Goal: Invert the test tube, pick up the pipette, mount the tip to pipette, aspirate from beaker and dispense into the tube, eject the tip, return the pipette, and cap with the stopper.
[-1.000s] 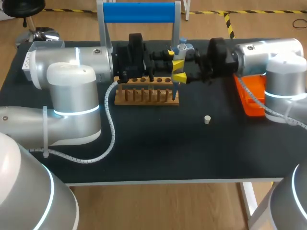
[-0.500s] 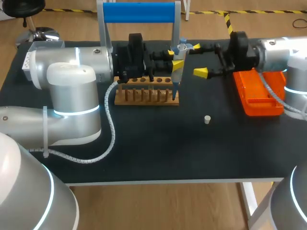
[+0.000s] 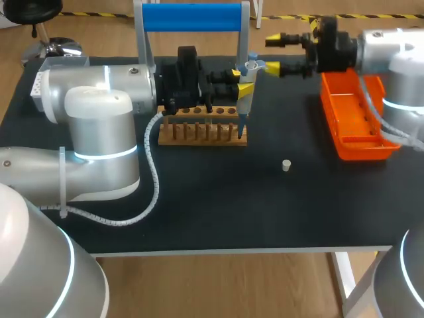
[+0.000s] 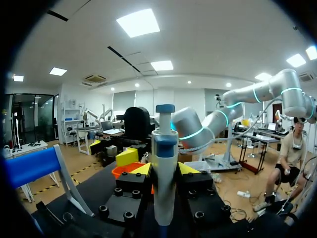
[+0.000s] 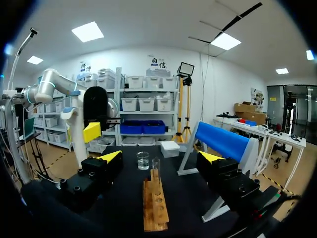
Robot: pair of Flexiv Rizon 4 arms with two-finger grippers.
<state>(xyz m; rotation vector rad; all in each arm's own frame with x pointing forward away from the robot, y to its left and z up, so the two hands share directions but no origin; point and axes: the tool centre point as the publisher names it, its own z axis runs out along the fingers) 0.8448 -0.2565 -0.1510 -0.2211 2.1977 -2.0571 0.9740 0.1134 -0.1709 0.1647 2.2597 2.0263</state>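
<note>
Pipette (image 3: pixel 244 99): your left gripper (image 3: pixel 241 81) is clamping it upright over the rack's (image 3: pixel 202 132) right end, nose down, seemingly for working at the tube. Your right gripper (image 3: pixel 274 54) is hanging wide open and empty beyond that end. Only the right wrist view is showing the test tube (image 5: pixel 156 171) standing in the rack, with the beaker (image 5: pixel 142 160) just past it.

An orange tray (image 3: pixel 352 132) lies well to the right of a wooden rack (image 3: pixel 202 134).

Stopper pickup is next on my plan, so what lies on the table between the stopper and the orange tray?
Nothing: the head view shows only bare black table between the stopper and the orange tray.
</note>
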